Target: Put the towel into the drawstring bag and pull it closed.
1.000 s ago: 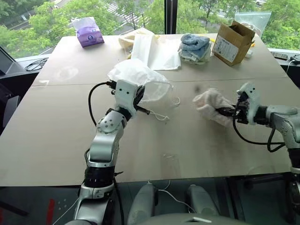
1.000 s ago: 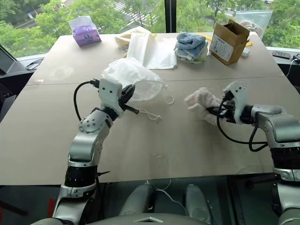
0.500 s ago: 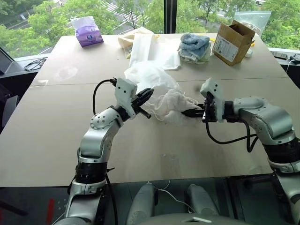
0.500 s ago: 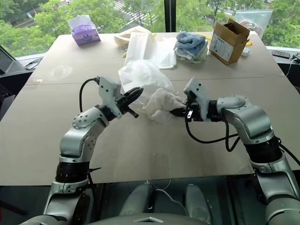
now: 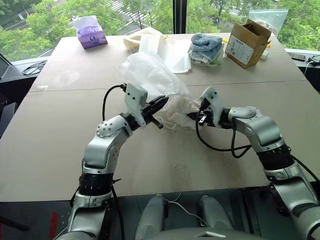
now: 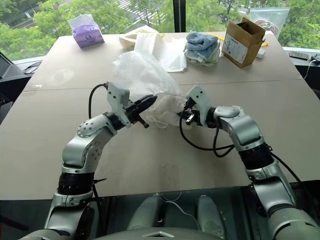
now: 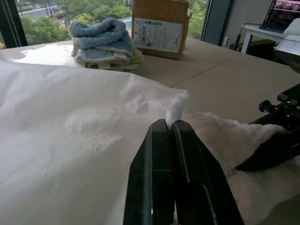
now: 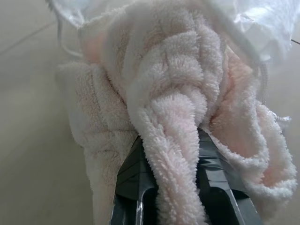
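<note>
1. Fingers first: I see the left gripper (image 7: 165, 126) pinched fully together on the edge of the drawstring bag (image 5: 150, 75), a small tuft of its fabric caught between the tips; the right gripper (image 8: 171, 140) is clamped nearly closed on a fold of the towel (image 8: 168, 89).
2. Both arms meet over the middle of the table (image 5: 60, 150). The bag billows up and back from the left gripper's hold, and the towel sits at its mouth, bunched between the two grippers.
3. I judge the step in hand to be the insertion: the towel is at the opening but I cannot tell how much of it is inside.
4. Next I would need to push the towel deeper past the rim while the left side keeps the mouth lifted, then let go inside and find the cords.
5. The head views give me the layout: the blue towels (image 5: 205, 47), the cardboard box (image 5: 247, 42) and the purple packet (image 5: 90, 32) lie well apart at the far edge.
6. The right wrist view shows terry pile wrapped over the fingers with sheer bag fabric draped across its top, which the head views do not resolve.
</note>
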